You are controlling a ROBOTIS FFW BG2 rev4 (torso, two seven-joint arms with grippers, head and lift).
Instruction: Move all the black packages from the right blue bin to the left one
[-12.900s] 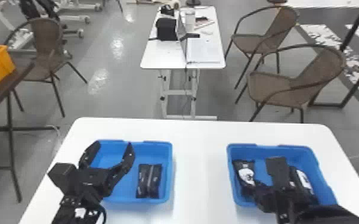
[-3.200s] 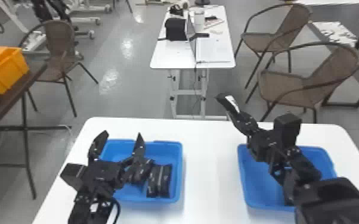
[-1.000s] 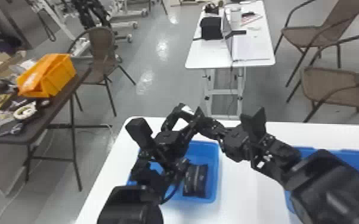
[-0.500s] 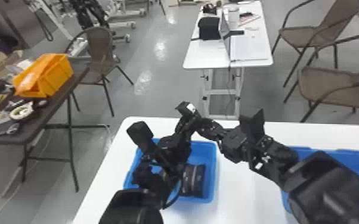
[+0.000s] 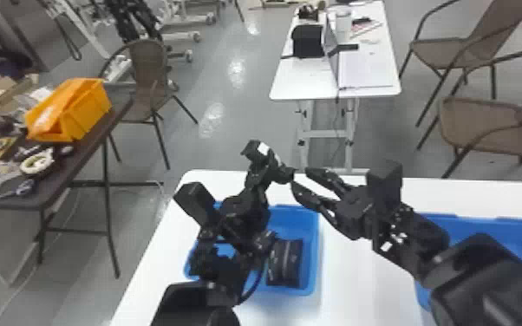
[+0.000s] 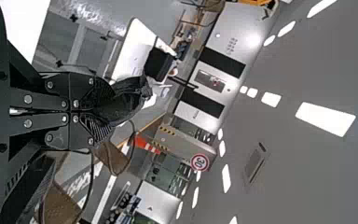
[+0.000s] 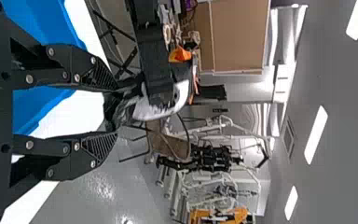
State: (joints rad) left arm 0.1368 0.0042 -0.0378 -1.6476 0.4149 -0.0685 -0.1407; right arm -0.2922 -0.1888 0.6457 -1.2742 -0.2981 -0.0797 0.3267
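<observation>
Two blue bins [image 5: 315,268], three brown chairs [image 5: 149,65], one dark tabletop [image 5: 67,167] on the left, at least two black packages [image 5: 285,264].

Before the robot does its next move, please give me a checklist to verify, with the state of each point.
1. Left hand closed on held package: ok.
2. Right hand open: ok.
3. Right hand free of the held package: cannot tell; its fingertips are very near.
4. Held package down in left bin: not ok, it is up in the air.
5. Free spot in left bin: cannot tell; left arm hides part.
6. Right bin emptied: cannot tell; right arm hides part.
</observation>
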